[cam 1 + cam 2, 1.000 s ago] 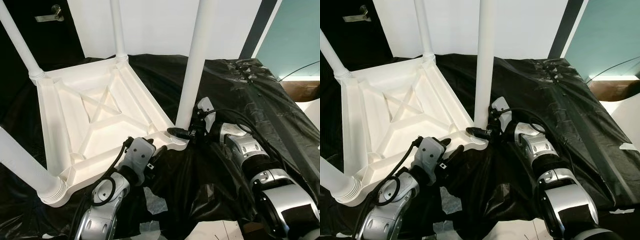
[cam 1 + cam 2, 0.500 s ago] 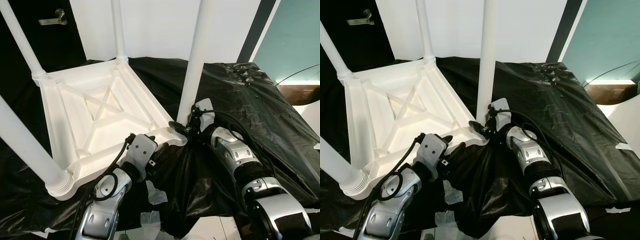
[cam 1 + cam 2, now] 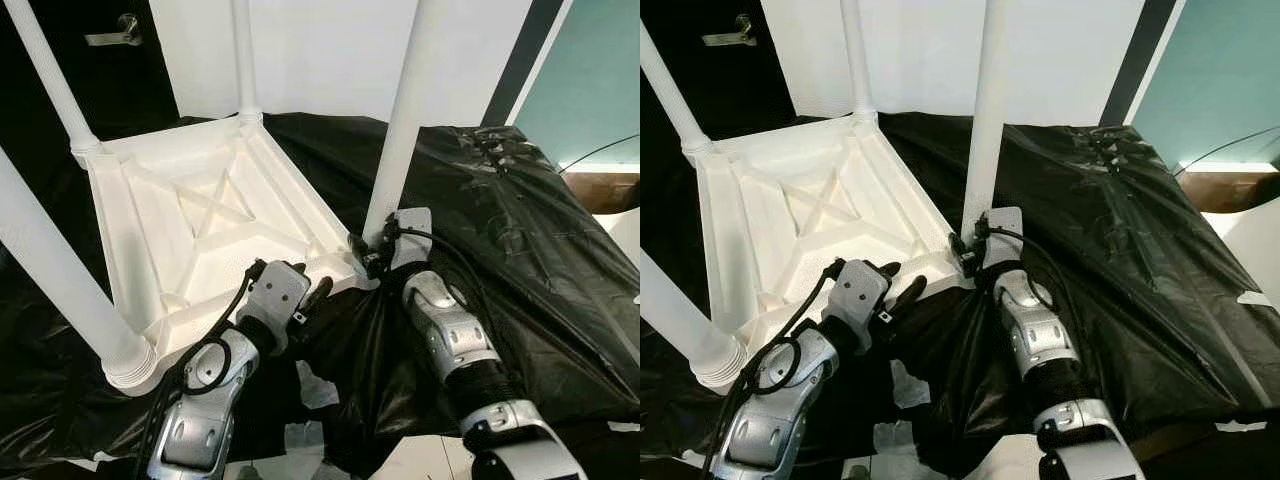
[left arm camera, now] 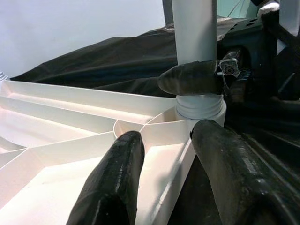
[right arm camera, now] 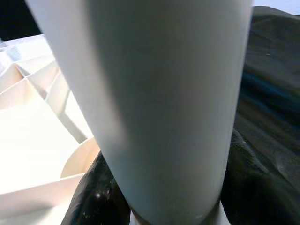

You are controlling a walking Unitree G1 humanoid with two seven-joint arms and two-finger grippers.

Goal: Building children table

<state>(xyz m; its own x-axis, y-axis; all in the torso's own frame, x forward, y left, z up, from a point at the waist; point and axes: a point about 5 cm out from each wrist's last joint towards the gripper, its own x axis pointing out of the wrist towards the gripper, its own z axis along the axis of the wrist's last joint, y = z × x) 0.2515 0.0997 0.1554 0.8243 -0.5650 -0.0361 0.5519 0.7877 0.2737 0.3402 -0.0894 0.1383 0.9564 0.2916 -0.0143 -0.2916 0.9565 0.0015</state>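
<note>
With the upturned white table top (image 3: 200, 230) lying on the black sheet (image 3: 520, 230) and all four legs standing, the near-right leg (image 3: 405, 130) is being clasped at its base by the right gripper (image 3: 368, 255) (apparently for final seating), while the rim is being straddled by the spread left gripper (image 4: 168, 168).

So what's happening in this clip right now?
A white plastic children's table lies upside down on a black plastic sheet, four white legs pointing up. The right gripper is clamped around the base of the near-right white leg. The left gripper sits open over the tabletop's near edge, one finger on each side.
</note>
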